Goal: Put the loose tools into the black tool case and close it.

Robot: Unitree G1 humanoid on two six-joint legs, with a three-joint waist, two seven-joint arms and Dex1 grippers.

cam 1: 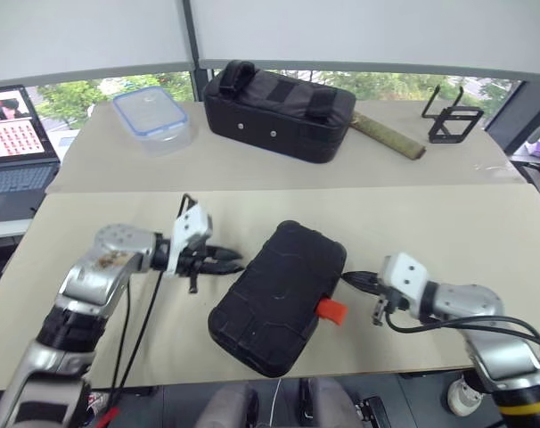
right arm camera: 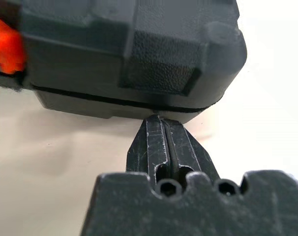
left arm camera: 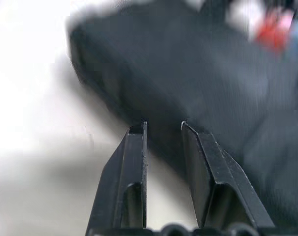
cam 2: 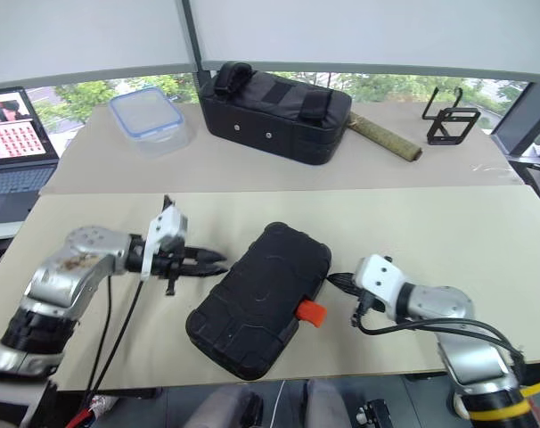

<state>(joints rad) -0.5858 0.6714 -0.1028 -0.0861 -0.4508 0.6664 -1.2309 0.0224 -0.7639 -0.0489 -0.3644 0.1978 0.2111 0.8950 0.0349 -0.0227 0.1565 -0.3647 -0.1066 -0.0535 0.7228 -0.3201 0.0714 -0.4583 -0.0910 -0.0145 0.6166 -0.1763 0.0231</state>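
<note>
The black tool case [cam 1: 279, 294] lies shut near the table's front edge, its lid down and its orange latch [cam 1: 332, 310] on the side facing my right arm. No loose tools are in view. My left gripper [cam 1: 230, 264] points at the case's left side, close to it. It is open, its fingers [left arm camera: 134, 162] a narrow gap apart with nothing between them. My right gripper [cam 1: 348, 278] is shut and empty. Its tip [right arm camera: 159, 118] rests right at the seam of the case's [right arm camera: 139, 49] corner, beside the latch [right arm camera: 4, 46].
On the far table stand a bigger black fabric bag [cam 1: 279, 111], a clear lidded container with a blue rim [cam 1: 152, 116], a green-brown roll [cam 1: 386, 135] and a black wire bracket [cam 1: 453, 120]. A laptop [cam 1: 16, 143] sits at the far left.
</note>
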